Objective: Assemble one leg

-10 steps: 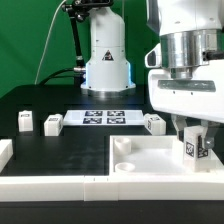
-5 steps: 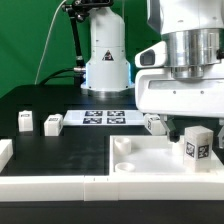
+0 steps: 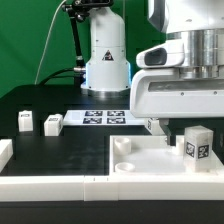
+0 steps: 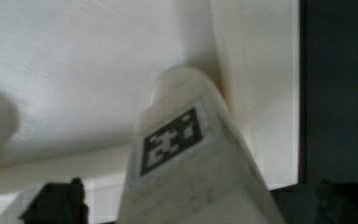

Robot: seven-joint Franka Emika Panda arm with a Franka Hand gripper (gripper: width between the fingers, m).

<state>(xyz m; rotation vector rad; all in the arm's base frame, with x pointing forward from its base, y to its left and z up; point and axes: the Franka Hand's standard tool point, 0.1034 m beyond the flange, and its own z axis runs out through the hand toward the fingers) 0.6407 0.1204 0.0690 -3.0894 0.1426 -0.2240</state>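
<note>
A leg (image 3: 197,144), a small white post with a black-and-white tag, stands upright near the corner of the white tabletop (image 3: 145,165) toward the exterior view's right. My gripper (image 3: 183,122) hangs just above it, open, with the fingers clear of the post. In the wrist view the leg (image 4: 197,150) rises between the two dark fingertips (image 4: 60,203), with a gap on each side, and my gripper (image 4: 194,208) holds nothing.
Two more legs (image 3: 24,121) (image 3: 53,123) stand on the black table at the exterior view's left. Another (image 3: 152,124) is partly hidden behind my hand. The marker board (image 3: 105,117) lies before the robot base (image 3: 105,60). A white rail (image 3: 50,186) runs along the front.
My gripper has let go of the leg and turned about it, staying at about the same height. The leg stays standing on the tabletop.
</note>
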